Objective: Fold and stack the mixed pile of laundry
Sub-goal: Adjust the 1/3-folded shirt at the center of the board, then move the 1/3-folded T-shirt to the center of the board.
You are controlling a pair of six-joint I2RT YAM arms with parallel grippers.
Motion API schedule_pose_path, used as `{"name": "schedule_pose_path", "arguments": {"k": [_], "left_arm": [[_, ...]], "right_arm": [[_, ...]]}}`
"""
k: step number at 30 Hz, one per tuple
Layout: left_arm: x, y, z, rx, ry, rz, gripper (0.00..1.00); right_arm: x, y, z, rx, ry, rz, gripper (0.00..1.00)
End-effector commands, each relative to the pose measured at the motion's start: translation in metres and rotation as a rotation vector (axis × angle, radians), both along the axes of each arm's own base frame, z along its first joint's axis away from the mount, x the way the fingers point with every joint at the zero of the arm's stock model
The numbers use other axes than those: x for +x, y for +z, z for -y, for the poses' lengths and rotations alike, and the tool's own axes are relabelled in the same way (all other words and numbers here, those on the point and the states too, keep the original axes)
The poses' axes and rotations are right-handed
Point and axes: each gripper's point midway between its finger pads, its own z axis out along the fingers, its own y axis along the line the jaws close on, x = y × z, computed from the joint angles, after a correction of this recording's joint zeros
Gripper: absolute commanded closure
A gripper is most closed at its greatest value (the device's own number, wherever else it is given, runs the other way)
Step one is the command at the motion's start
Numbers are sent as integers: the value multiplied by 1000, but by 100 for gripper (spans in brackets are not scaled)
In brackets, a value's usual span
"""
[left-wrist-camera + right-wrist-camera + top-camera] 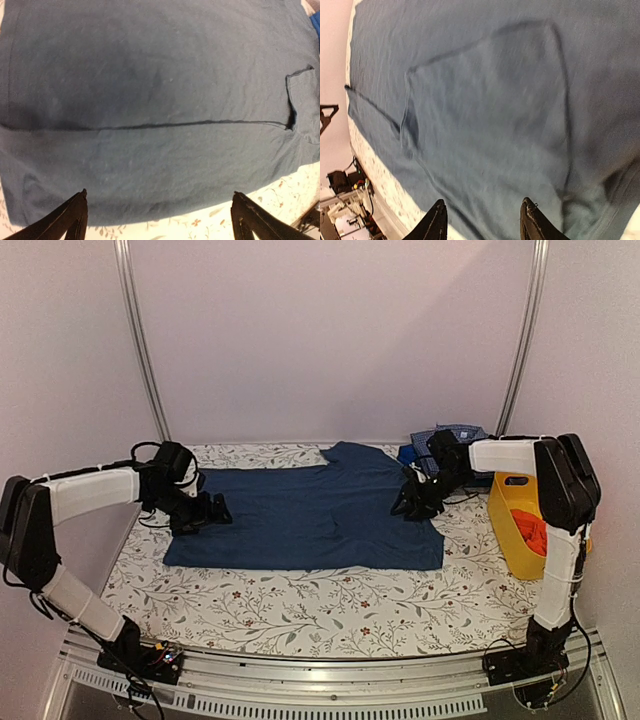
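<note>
Navy garment (310, 515) lies spread flat on the floral-covered table (300, 610), roughly mid-table and running left to right between the two arms. It has a small lobe at its far edge. The left wrist view shows one long dark crease (150, 126) crossing the cloth, ending at a short slit beside a flap (302, 105). The right wrist view shows a folded-over sleeve flap (485, 110) on the fabric. Left gripper (212, 512) sits low at the garment's left edge. Its fingers (70, 217) are spread wide with nothing between them, and the cloth edge and a strip of table print show in the gap. Right gripper (408, 506) is over the garment's right portion, near its far-right corner. Its fingers (434, 225) are parted about halfway, with only flat fabric seen between them and no fold pinched. Whether either set of tips touches the cloth cannot be told. Blue checked shirt (458, 433) lies folded at the far right of the table, behind the right arm and apart from the navy garment. Yellow basket (505, 530) stands at the table's right edge, just beside the garment's right end. Red-orange cloth (530, 530) is inside the basket.
</note>
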Motion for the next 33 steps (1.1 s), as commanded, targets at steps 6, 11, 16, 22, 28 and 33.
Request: {"name": "schedule_pose_path", "arguments": {"k": [6, 11, 16, 22, 28, 33], "left_arm": [[-50, -10, -40, -208, 328, -160, 0], [-62, -27, -69, -160, 461, -237, 13], [-81, -25, -112, -152, 671, -251, 35], [-92, -39, -133, -188, 810, -309, 45], [-90, -55, -137, -177, 846, -382, 46], [-84, -66, -135, -194, 848, -408, 60]], "right_arm": [[-99, 13, 11, 77, 42, -70, 53], [-112, -6, 20, 25, 29, -125, 53], [-129, -8, 45, -10, -50, -161, 53], [-144, -3, 72, -45, -171, -197, 48], [-138, -11, 81, -83, -236, -204, 46], [-142, -31, 85, -121, -229, -239, 47]]}}
